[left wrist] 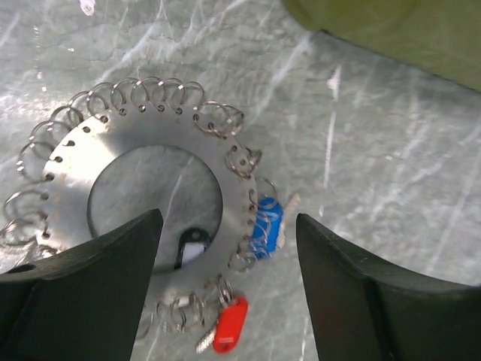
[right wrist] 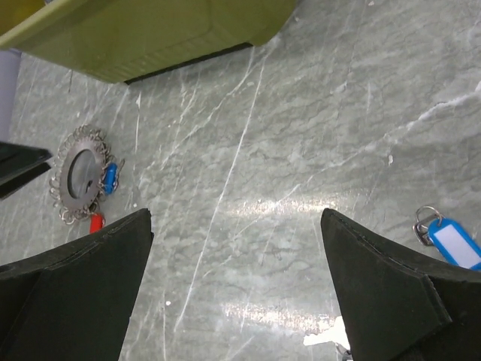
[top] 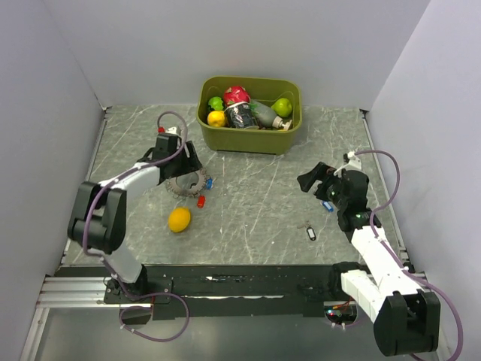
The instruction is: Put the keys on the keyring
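The keyring [left wrist: 83,162] is a flat grey disc with wire loops round its rim, lying on the table [top: 184,184]. A blue key [left wrist: 264,226] sits among the loops on its rim, and a red key [left wrist: 229,334] lies just off the rim beside more loops. In the ring's hole lies a black key [left wrist: 192,248]. My left gripper [left wrist: 227,219] hovers over the ring's edge, open, holding nothing. My right gripper [right wrist: 234,214] is open over bare table [top: 319,180]. Another blue key [right wrist: 455,242] lies to its right, and another black key [top: 310,232] is nearer the table's front.
A yellow lemon [top: 179,219] lies in front of the keyring. A green bin [top: 249,139] holding fruit and a can stands at the back centre. Grey walls close in the table on the left, right and back.
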You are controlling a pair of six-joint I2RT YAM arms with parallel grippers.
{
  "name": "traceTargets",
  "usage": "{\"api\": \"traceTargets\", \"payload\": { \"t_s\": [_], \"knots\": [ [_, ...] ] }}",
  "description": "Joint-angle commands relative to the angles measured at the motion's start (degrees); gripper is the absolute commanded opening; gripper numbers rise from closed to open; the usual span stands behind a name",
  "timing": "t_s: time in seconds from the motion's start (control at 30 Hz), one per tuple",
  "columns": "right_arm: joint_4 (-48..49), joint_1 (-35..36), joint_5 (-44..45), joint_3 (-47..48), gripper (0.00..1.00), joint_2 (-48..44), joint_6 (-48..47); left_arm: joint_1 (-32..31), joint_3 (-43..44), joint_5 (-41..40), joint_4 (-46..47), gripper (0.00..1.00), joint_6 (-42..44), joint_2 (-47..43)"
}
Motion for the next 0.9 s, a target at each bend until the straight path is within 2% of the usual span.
{"api": "traceTargets", "payload": {
  "t_s": [0.0,0.2,0.4,0.73,0.87],
  "knots": [
    [-2.1,0.1,-1.1,0.8,1.00,-1.5,-1.7,-1.5,5.9,-3.4,-2.0,0.78,0.2,6.0],
    [-2.3,0.1,-2.5,0.5,1.00,-0.3,-2.3,-4.5,12.0,-5.1,-4.8,0.79,0.0,14.3],
    [-1.9,0.1,-2.7,0.4,1.00,0.4,-2.3,-8.5,10.4,-1.8,-3.9,0.79,-1.0,15.8],
    [-0.8,0.1,-3.0,0.1,1.00,2.3,-1.7,-19.3,4.8,12.6,8.8,0.80,-4.7,10.5],
    [-1.3,0.1,-3.7,0.4,1.00,3.5,-1.8,-19.8,3.4,17.5,16.0,0.83,-6.9,6.7]
  ]
}}
